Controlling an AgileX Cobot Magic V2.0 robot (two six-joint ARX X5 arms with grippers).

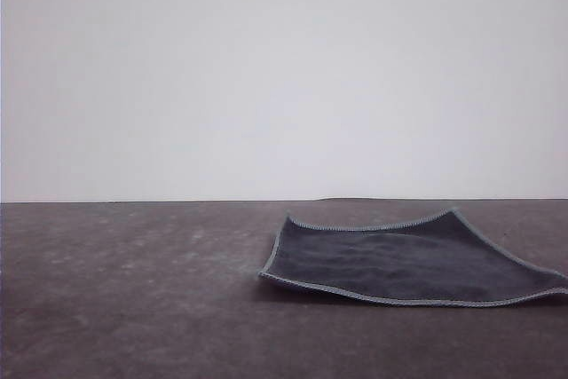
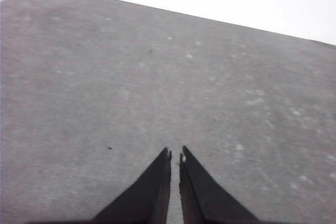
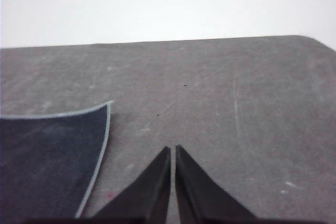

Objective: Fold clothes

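With both claws pinched together on nothing, the right claw [image 3: 172,149] should open and take the cloth's [image 1: 408,259] edge nearest the desk's [image 1: 133,290] right edge, the left claw [image 2: 175,154] pinning it.

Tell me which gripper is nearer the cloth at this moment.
Right. The right gripper hovers over bare table just beside the dark grey cloth, off its stitched edge. The left gripper hangs over bare table, with no cloth near its fingertips.

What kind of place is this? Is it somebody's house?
Probably not a house. It looks like a plain test bench: a bare, scuffed dark table, a blank white wall, one dark grey cloth, and a robot's right hand beside it.
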